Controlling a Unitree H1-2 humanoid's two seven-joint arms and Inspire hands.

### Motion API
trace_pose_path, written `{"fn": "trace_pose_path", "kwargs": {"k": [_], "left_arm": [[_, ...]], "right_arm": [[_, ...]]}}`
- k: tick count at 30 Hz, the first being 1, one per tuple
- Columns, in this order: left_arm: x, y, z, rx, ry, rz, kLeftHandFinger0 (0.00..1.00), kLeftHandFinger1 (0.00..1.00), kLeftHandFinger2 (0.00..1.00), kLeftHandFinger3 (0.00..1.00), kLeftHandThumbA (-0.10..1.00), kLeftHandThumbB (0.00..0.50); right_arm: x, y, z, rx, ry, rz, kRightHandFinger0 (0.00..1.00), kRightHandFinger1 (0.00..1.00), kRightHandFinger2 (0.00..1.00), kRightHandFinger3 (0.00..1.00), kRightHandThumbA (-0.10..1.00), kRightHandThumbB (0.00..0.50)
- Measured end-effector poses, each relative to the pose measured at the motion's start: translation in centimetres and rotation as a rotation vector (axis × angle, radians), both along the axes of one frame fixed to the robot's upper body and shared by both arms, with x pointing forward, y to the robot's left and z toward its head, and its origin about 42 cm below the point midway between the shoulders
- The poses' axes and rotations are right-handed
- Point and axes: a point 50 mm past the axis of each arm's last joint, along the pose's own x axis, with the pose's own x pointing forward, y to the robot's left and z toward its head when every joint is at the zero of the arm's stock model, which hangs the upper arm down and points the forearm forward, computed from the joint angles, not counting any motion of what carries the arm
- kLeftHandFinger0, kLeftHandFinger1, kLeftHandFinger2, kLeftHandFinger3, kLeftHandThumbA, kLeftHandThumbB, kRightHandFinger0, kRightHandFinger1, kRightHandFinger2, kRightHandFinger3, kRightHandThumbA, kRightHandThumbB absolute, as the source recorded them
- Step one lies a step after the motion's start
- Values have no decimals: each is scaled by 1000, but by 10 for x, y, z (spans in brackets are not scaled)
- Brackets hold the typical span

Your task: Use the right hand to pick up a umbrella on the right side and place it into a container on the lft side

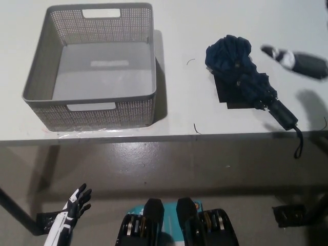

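Umbrella (245,80) diagonal (handle toward lower right)

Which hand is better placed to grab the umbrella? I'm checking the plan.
Right. The right hand is over the table beside the umbrella; the left hand is at table height, in front of the near edge.

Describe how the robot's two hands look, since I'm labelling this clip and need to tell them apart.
The left hand is white on the back with slender black fingers, on a white forearm with dark detailing. The right hand is motion-blurred: a black shape with a white patch near its tip. No loose cables or readable markings show on either.
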Motion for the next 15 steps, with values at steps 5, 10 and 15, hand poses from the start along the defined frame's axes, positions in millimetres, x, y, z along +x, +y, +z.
{"fn": "trace_pose_path", "kwargs": {"k": [5,10,15], "left_arm": [[-5,1,-3,0,12,4,1000,1000,1000,1000,1000,37],[-11,1,-6,0,26,6,1000,1000,1000,1000,1000,36],[-12,1,-6,-1,25,3,1000,1000,1000,1000,1000,33]], "right_arm": [[58,12,0,-77,166,-70,1000,1000,1000,1000,1000,422],[105,17,-20,-159,365,-147,1000,1000,1000,1000,1000,438],[138,23,-37,-232,535,-216,1000,1000,1000,1000,1000,436]]}}
